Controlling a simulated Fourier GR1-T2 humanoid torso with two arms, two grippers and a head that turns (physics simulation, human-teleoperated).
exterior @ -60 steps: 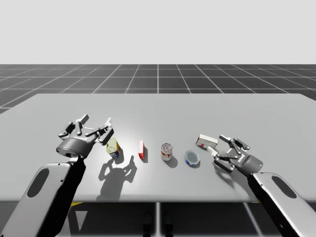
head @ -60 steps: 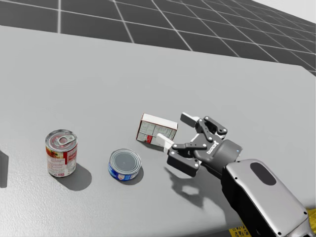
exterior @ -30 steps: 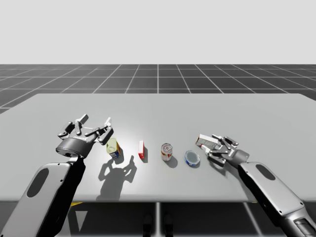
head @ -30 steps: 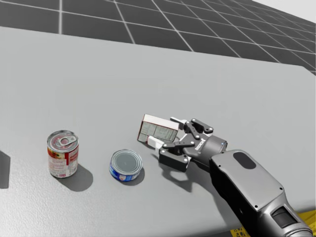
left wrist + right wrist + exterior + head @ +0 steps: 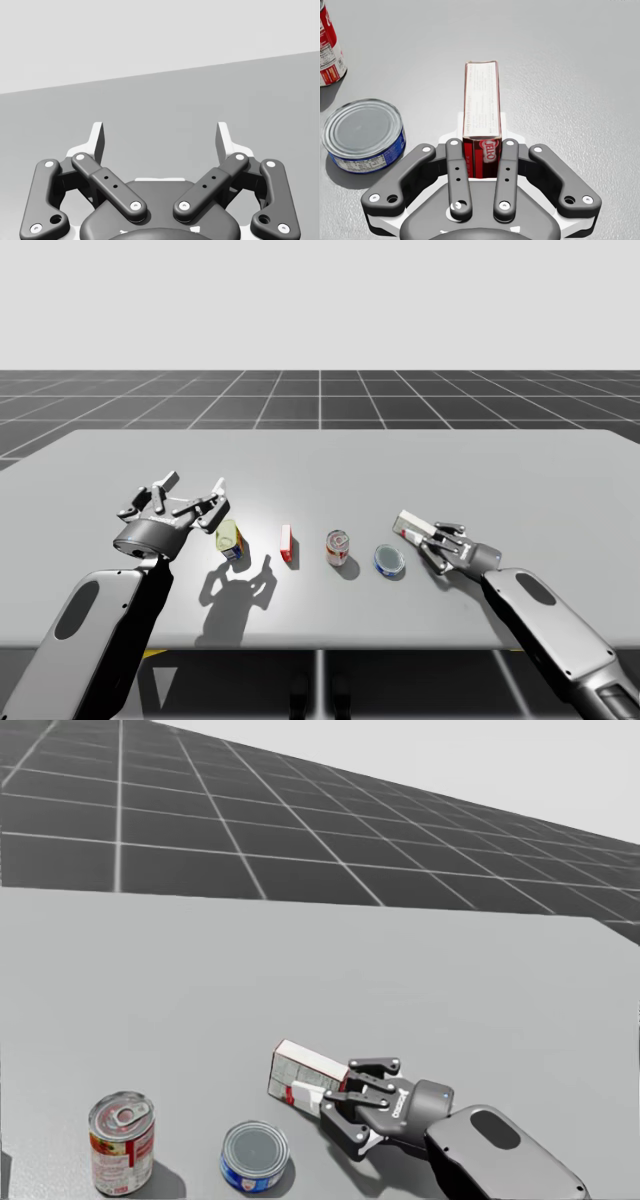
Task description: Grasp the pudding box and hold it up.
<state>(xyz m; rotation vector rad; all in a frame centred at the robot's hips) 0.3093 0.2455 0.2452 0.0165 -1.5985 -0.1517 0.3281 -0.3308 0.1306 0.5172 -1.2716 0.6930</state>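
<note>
The pudding box [image 5: 481, 107] is a thin red and white carton. It sits between my right gripper's fingers, which press its two broad faces, and it juts out ahead of them. From above, my right gripper [image 5: 432, 540] holds the pudding box [image 5: 408, 523] low over the table at the right. The head view has the box [image 5: 303, 1071] held edge-up in my right gripper [image 5: 335, 1100], close to the table top. My left gripper [image 5: 190, 502] hovers open at the left; its fingers [image 5: 95, 142] stand wide apart with nothing between them.
A flat blue can [image 5: 389, 559] [image 5: 364, 132] lies just left of the box, and a red can [image 5: 338, 546] [image 5: 121, 1141] stands further left. A small red box [image 5: 286, 543] and a yellow container [image 5: 229, 539] stand near my left gripper. The table's front edge [image 5: 320, 645] is close.
My right gripper has slid forward over the pudding box and shut on it. My head has turned upward, so the head view has shifted. The left arm has not moved.
</note>
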